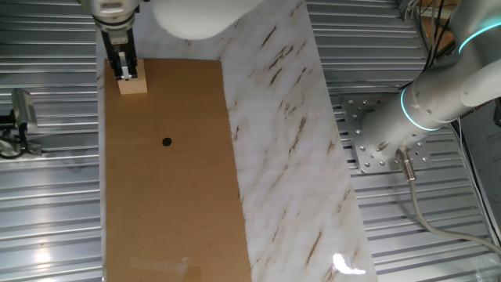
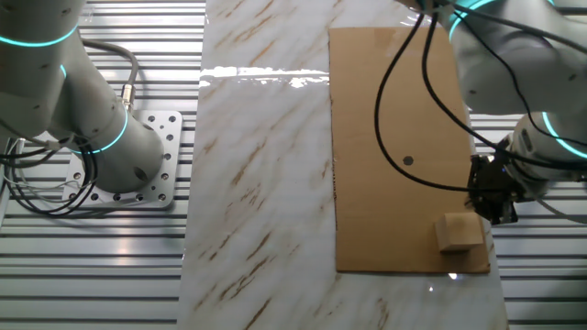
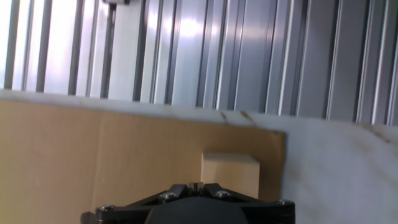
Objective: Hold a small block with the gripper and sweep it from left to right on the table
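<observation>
One small block (image 1: 133, 84) on the table (image 1: 172, 204), beneath the end effector (image 1: 124, 72).

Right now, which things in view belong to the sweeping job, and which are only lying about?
Belong to the job:
- small block, at a corner of the brown board
- gripper, right at the block; grip not visible
- table, brown board and marble strip

Just there:
- black dot on the board
- ribbed metal

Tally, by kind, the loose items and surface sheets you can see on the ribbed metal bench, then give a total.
Wooden blocks: 1, small block
Cardboard boards: 1, brown board
Marble strips: 1, white veined strip
Total: 3
</observation>
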You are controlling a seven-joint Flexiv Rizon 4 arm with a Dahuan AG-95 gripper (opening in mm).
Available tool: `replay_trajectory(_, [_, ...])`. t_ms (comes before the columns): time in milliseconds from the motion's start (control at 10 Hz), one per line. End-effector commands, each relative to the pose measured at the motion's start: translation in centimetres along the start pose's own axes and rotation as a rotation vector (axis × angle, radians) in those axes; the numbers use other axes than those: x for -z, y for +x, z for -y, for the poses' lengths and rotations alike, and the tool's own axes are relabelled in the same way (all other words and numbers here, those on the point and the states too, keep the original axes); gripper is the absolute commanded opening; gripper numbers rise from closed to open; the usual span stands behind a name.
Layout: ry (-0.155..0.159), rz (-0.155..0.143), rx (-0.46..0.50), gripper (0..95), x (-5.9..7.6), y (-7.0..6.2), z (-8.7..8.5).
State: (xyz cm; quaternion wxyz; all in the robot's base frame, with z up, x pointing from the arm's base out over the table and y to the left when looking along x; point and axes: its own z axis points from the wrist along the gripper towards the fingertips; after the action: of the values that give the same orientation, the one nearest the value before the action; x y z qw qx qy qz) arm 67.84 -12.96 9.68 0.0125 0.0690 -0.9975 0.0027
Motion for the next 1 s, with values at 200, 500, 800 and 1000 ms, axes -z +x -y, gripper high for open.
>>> replay_trajectory(200, [0.014, 0.000, 0.005, 0.0, -0.35, -0.30, 0.05])
replay_trajectory(500, [0.033, -0.001, 0.005, 0.0, -0.77, -0.52, 0.09])
replay_trajectory(800, [0.031, -0.006, 0.004, 0.0, -0.77, -0.52, 0.09])
replay_trajectory(1000, [0.029, -0.007, 0.012, 0.0, -0.78, -0.52, 0.09])
